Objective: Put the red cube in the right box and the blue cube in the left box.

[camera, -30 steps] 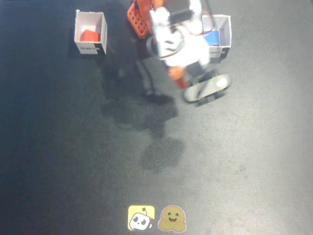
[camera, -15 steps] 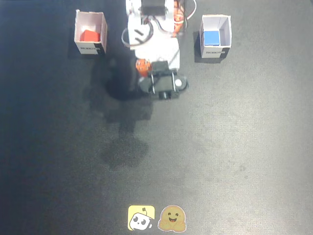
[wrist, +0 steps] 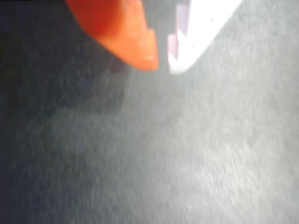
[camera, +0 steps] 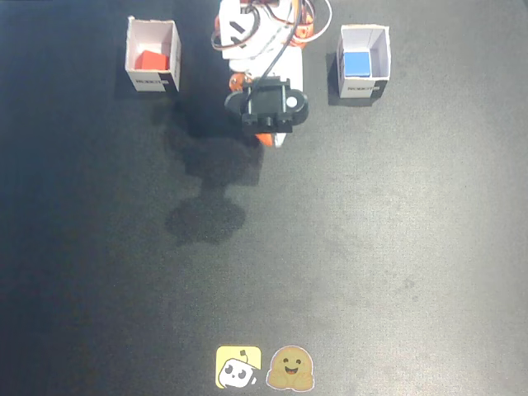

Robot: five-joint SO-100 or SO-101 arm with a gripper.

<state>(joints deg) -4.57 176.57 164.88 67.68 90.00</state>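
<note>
The small red cube (camera: pixel 149 59) sits in the white card box (camera: pixel 153 78) near the dark table's (camera: pixel 371 264) top left. The small blue cube (camera: pixel 356 63) sits in the matching box (camera: pixel 364 83) top right. The gripper (wrist: pixel 162 64) is pressed together, holding nothing. A swinging arm could bump a box.

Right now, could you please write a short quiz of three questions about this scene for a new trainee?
1. True or false: the red cube lies inside a white box.
2. In the fixed view, which box holds the blue cube: A) left, B) right?
3. What does the gripper hold in the wrist view?

Key: 1. True. 2. B. 3. Nothing; its nearly closed fingertips hang over the bare dark table.
</note>
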